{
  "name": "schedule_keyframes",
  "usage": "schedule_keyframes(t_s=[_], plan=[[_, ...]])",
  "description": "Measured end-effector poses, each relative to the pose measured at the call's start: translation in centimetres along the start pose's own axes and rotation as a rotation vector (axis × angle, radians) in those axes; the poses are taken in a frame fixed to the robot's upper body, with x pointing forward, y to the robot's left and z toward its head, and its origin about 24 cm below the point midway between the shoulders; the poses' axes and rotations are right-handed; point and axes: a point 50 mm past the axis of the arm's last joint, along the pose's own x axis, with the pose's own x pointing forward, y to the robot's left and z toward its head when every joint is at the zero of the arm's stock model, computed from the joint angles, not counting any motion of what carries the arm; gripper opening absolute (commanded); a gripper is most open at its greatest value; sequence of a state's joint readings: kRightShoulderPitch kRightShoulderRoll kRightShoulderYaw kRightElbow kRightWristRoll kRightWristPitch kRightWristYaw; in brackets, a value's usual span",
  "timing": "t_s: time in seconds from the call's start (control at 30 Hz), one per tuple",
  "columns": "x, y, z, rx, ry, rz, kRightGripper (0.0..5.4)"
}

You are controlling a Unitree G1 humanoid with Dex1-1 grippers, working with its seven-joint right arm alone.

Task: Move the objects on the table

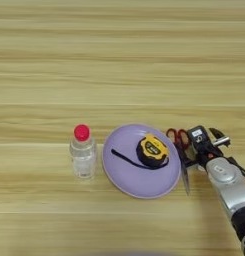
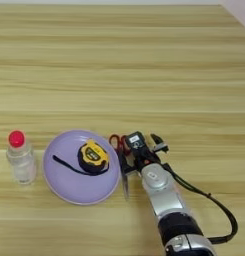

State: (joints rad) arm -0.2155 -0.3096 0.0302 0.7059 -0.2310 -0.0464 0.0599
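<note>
Light-wood table [image 1: 119, 60]: yellow-black tape measure [image 1: 152, 150] on round lilac plate [image 1: 129, 175]; black two-fingered gripper [image 2: 145, 141], jaws spread, just right of red-handled scissors [image 1: 182, 150].

No text, number or brand can be read anywhere in either view. The yellow-black tape measure [image 1: 152, 150] on the round lilac plate [image 1: 125, 175] has a dark label panel on its top face with small pale marks on it, but they are too small to make out. The black gripper [image 2: 144, 145] carries a small pale patch on its upper block, also unreadable. The clear plastic bottle [image 1: 83, 152] with its red cap shows no label, and the red-handled scissors [image 1: 181, 150] and the light-wood table [image 1: 119, 60] bear no visible marks
</note>
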Motion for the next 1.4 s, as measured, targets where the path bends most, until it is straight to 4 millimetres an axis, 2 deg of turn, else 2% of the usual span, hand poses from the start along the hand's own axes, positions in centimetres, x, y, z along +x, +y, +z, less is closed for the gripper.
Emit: schedule_keyframes(t_s=[1.07,1.4], plan=[[-0.6,1.1,0.2,0.037,-0.028,0.109,5.38],[-0.6,1.0,0.2,0.015,-0.021,0.084,5.38]])
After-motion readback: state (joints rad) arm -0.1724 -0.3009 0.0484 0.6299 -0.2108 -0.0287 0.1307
